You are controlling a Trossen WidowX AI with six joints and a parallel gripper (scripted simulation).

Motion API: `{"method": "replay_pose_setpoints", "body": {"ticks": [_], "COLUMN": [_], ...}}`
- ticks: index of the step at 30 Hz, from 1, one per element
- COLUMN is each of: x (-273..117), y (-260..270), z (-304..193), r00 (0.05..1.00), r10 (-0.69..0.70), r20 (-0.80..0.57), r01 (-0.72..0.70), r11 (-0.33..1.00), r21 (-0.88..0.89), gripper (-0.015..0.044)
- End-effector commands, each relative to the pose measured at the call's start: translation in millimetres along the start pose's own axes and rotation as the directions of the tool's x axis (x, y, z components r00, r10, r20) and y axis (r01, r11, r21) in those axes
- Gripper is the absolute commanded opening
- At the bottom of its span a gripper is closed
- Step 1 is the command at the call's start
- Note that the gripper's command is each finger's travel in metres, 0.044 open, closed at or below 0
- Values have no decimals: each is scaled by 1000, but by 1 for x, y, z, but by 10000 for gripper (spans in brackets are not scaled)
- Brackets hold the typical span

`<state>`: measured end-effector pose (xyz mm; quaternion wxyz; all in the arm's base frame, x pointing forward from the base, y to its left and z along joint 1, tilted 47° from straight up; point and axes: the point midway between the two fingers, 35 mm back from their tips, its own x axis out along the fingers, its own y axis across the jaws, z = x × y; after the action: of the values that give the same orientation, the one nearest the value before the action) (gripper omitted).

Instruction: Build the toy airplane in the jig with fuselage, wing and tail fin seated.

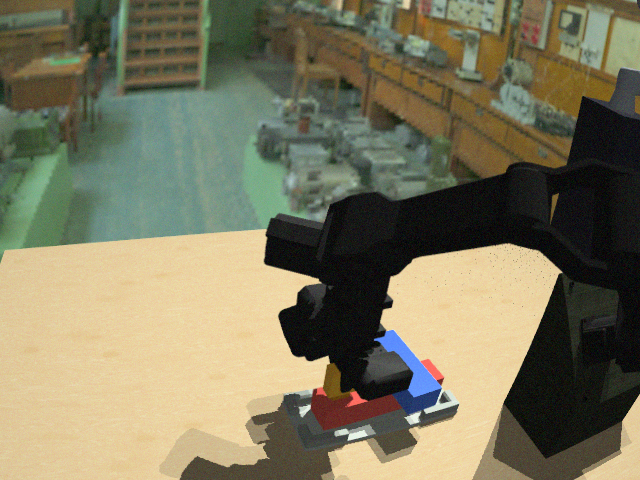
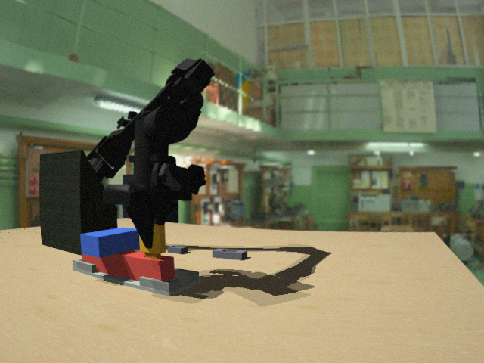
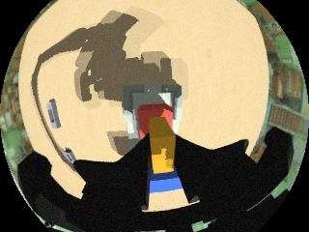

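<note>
In the exterior view, nearest on the wooden tabletop (image 1: pixel 129 335) (image 2: pixel 273 332) (image 3: pixel 222 72): the grey jig (image 1: pixel 305 438) (image 2: pixel 154 283) (image 3: pixel 153 89). Inside its cradle, the red fuselage (image 1: pixel 356 413) (image 2: pixel 128 265) (image 3: pixel 150 112), lying lengthwise; across its top, the blue wing (image 1: pixel 413 366) (image 2: pixel 113 240) (image 3: pixel 165 186). Near the tail, the yellow tail fin (image 1: pixel 333 382) (image 2: pixel 159 238) (image 3: pixel 162 137), upright, with a narrow strip of tab showing above the fuselage, its body not fully down. Clamped on that fin, the gripper (image 1: pixel 343 384) (image 2: pixel 150 243) (image 3: pixel 158 135). Farther back, two dark grey blocks (image 2: pixel 229 254) (image 3: pixel 53 114), well apart from the jig. Beyond the table, a green door (image 2: pixel 330 191), blurred.

Blue wing (image 1: pixel 412 364) (image 2: pixel 113 242) (image 3: pixel 165 186), yellow fin (image 1: pixel 334 382) (image 2: pixel 158 242) (image 3: pixel 162 142) above red fuselage (image 1: pixel 356 411) (image 2: pixel 136 266) (image 3: pixel 152 111)
</note>
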<state>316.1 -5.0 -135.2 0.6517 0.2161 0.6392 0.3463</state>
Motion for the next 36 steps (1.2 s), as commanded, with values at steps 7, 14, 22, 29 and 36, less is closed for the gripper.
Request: {"method": "replay_pose_setpoints", "body": {"ticks": [7,14,22,29,36], "x": [2,2,0,0,0], "y": [0,0,0,0,0], "z": [-1,-1,0,0,0], "r00": [1000,1000,1000,1000,1000], "r10": [1,1,1,1,1], "r20": [-4,-4,0,0,0], "r01": [-1,-1,-1,-1,-1], "r11": [1000,1000,1000,1000,1000], "r21": [4,4,0,0,0], "gripper": [66,66,66,0,105]}}
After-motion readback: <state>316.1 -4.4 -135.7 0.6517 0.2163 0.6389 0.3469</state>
